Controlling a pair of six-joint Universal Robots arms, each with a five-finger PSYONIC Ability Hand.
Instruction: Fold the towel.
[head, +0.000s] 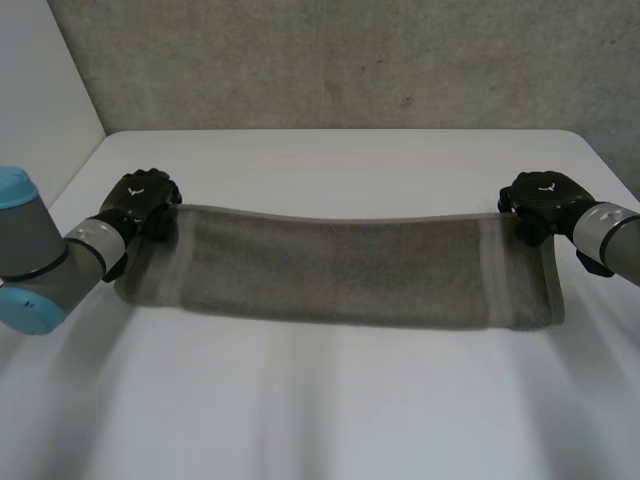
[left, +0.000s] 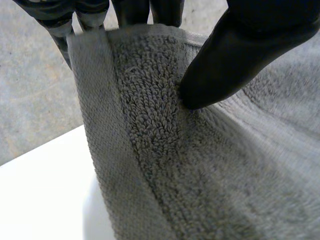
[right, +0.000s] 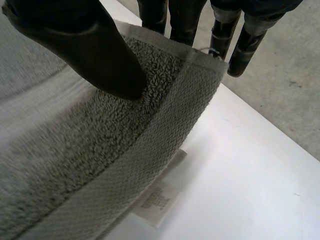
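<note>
Here, white table (head: 300, 410) nearest. Grey towel (head: 340, 270) stretched long across table middle, near edge down at tabletop, far edge raised between hands. Left hand (head: 142, 200) grasps towel's far left corner, thumb (left: 235, 55) pressing cloth against fingers. Right hand (head: 540, 200) pinches far right corner same way. White label (right: 157, 197) hangs beneath right corner. Concrete wall (head: 330, 60) behind.

R hand (right: 85, 45) pinches grey towel (right: 75, 160) at a corner: thumb on terry side, fingers (right: 182, 20) behind hem. White label (right: 157, 200) hangs under edge, above white table (right: 240, 190).
</note>
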